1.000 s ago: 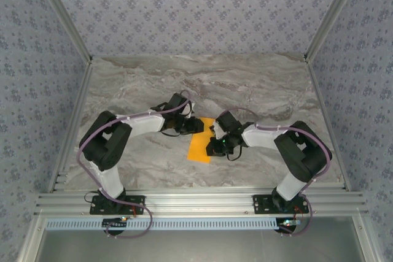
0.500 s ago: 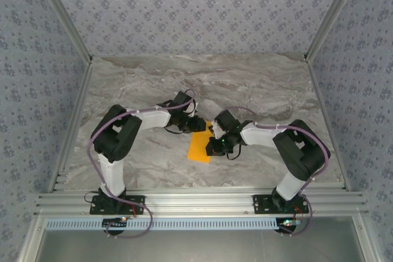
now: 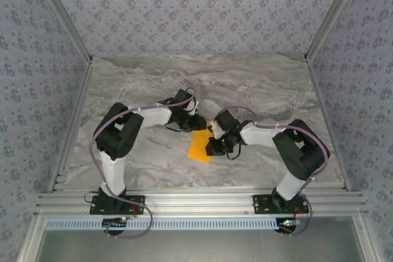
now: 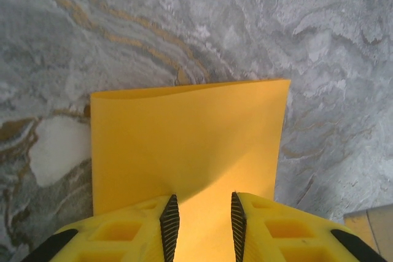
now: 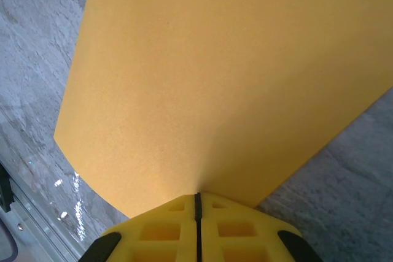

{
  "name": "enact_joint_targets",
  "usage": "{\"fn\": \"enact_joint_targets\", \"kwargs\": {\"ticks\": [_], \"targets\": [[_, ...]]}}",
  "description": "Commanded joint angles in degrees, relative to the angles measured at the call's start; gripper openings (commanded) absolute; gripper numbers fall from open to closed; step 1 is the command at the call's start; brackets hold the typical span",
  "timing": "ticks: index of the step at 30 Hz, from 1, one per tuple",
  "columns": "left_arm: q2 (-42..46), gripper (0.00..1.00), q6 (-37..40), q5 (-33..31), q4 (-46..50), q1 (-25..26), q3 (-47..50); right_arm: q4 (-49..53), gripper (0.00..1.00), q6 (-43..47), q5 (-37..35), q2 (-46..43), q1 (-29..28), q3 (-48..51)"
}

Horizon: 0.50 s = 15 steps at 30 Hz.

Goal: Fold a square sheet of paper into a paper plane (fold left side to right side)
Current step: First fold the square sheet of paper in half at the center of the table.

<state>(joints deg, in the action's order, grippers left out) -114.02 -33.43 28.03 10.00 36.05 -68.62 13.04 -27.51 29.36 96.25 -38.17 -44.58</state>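
In the top external view, the square sheet of paper (image 3: 199,146) is lying near the middle of the marbled desk (image 3: 264,87), showing as a narrow orange oblong between the two wrists. The left end effector (image 3: 198,123) is sitting at the sheet's far end, and the right end effector (image 3: 214,146) is pressing in at its right edge. The two are crowding each other there. Open desk is stretching away on the far side, to the left and to the right. The patterned walls (image 3: 196,10) are closing in three sides, and the aluminium rail (image 3: 196,200) is bounding the near edge, well apart from the sheet.

In the left wrist view, the left end effector (image 4: 203,216) is standing narrowly open over the near edge of the sheet (image 4: 184,139). Its yellow fingers (image 4: 123,237) are keeping a slim gap with orange showing between them, so they are not clamping the paper. The sheet's far edge is bowing slightly, its side edges are running straight, and bare desk (image 4: 307,29) is lying beyond all three.

In the right wrist view, the right end effector (image 5: 198,210) is closing tight on the sheet (image 5: 227,72), with the paper fanning out from the seam between its fingers. Desk (image 5: 37,47) is showing past the sheet's left edge and at the lower right corner.
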Motion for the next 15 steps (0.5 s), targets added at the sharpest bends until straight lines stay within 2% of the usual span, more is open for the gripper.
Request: {"fn": "enact_joint_targets", "kwargs": {"ticks": [1, 15], "targets": [[-3.7, 0.32, 2.3, -6.8, -1.5, -3.1, -3.4, 8.8, 0.09, 1.7, -9.6, 5.0, -0.2, 3.7], [-10.9, 0.32, 3.0, -7.1, 2.6, -6.5, -14.7, 9.4, 0.09, 2.9, -8.8, 3.4, 0.8, 4.5]]}}
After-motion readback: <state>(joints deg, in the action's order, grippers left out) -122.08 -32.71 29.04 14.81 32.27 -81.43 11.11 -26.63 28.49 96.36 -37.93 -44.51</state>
